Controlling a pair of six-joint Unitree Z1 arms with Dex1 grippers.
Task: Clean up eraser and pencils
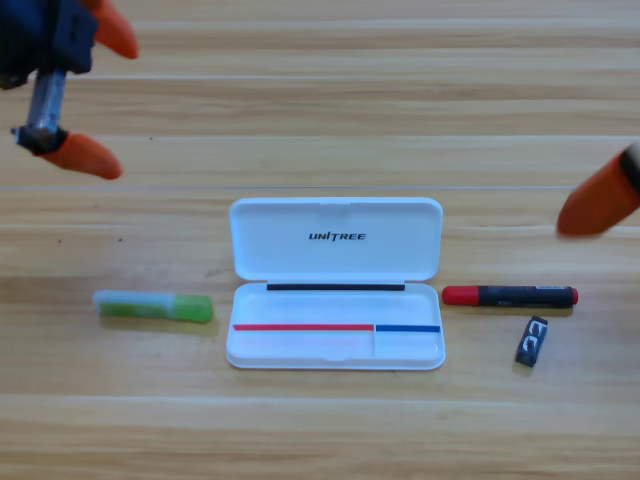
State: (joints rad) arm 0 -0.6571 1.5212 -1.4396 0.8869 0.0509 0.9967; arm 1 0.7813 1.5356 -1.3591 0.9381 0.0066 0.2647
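I look down on a wooden desk (320, 120). A white case (335, 284) lies open at the centre, lid back. The green pencil (153, 306) lies flat left of it, apart. The red-ended black pencil (510, 296) lies right of it, with the eraser (532, 342) just below that pencil. My left gripper (95, 95) hangs at the top left corner, partly cut off, jaws spread, holding nothing. Of my right gripper (600, 200) only one orange jaw shows at the right edge; I cannot tell its state.

Wooden table (320, 430) carries open white case (335, 285), green pencil (153, 306), red-black pencil (510, 296), eraser (532, 341).
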